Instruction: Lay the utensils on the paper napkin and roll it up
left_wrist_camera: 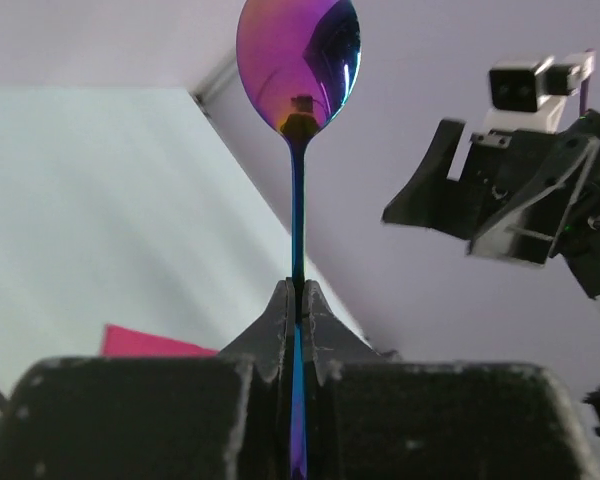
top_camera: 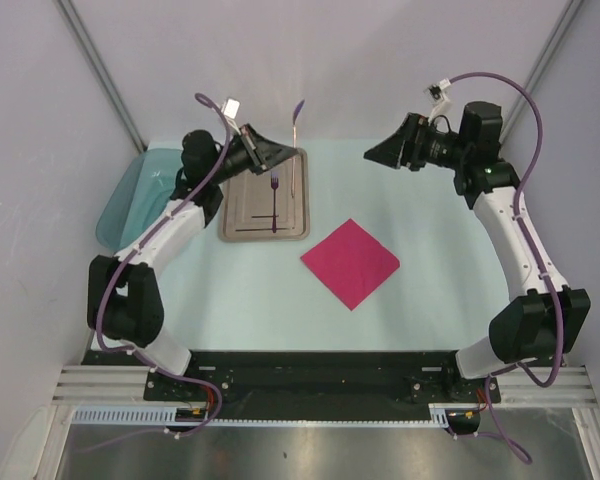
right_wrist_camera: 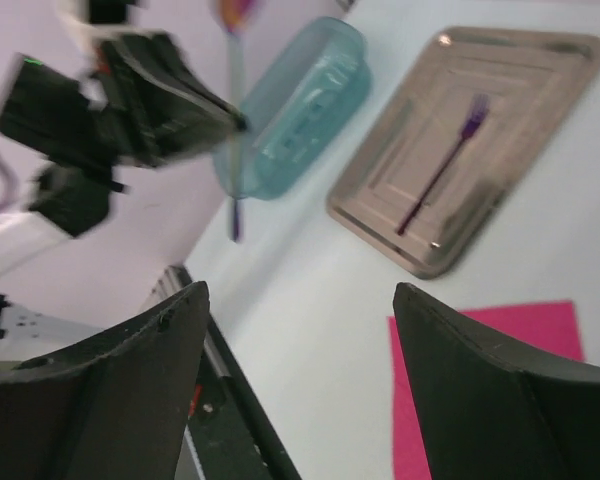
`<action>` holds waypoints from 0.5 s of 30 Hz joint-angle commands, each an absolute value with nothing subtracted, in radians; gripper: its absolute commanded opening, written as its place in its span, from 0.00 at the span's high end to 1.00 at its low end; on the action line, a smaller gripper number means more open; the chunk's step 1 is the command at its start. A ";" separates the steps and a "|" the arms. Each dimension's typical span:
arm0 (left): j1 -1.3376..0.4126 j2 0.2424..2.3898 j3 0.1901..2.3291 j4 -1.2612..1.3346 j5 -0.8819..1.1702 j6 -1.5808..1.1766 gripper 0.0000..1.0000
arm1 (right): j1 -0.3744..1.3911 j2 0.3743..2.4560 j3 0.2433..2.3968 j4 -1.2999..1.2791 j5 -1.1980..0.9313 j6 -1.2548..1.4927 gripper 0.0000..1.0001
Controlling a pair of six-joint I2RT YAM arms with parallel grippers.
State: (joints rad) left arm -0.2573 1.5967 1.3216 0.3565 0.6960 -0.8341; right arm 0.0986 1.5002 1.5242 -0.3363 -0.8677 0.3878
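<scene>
- Left gripper (left_wrist_camera: 298, 290): jaws pressed together on the handle of the spoon (left_wrist_camera: 298, 70), pinching it partway along. The spoon stands upright with its iridescent purple-blue bowl uppermost, clear of the table (top_camera: 230, 290). In the overhead view it sits over the far edge of the steel tray (top_camera: 242, 195).
- Right gripper (right_wrist_camera: 300, 290): fingers spread wide, holding nothing and touching nothing, raised above the far right of the table.
- Paper napkin (top_camera: 350, 263): magenta, flat on the table near its centre, turned corner-on like a diamond.
- Steel tray: beyond and to the left of the napkin, apart from it.
- Fork (top_camera: 274, 205): purple, lying flat inside the tray, tines toward the far side.
- Teal dish (top_camera: 130, 200): left of the tray, at the table's left edge.
</scene>
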 commanded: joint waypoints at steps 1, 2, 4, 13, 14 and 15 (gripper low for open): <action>-0.249 1.536 1.198 0.748 0.793 -1.133 1.00 | 0.216 1.460 1.525 -0.028 -0.876 0.617 0.21; -0.249 1.514 1.163 0.817 0.790 -1.156 1.00 | 0.230 1.463 1.537 -0.012 -0.861 0.629 0.21; -0.250 1.490 1.134 0.856 0.787 -1.203 1.00 | 0.270 1.462 1.554 -0.011 -0.844 0.627 0.21; -0.255 1.427 1.009 1.018 0.785 -1.324 1.00 | 0.354 1.431 1.453 0.206 -0.718 0.760 0.30; -0.255 1.427 0.987 1.049 0.785 -1.342 1.00 | 0.370 1.430 1.445 0.219 -0.713 0.762 0.31; -0.255 1.428 0.976 1.080 0.781 -1.376 1.00 | 0.382 1.433 1.448 0.221 -0.707 0.747 0.32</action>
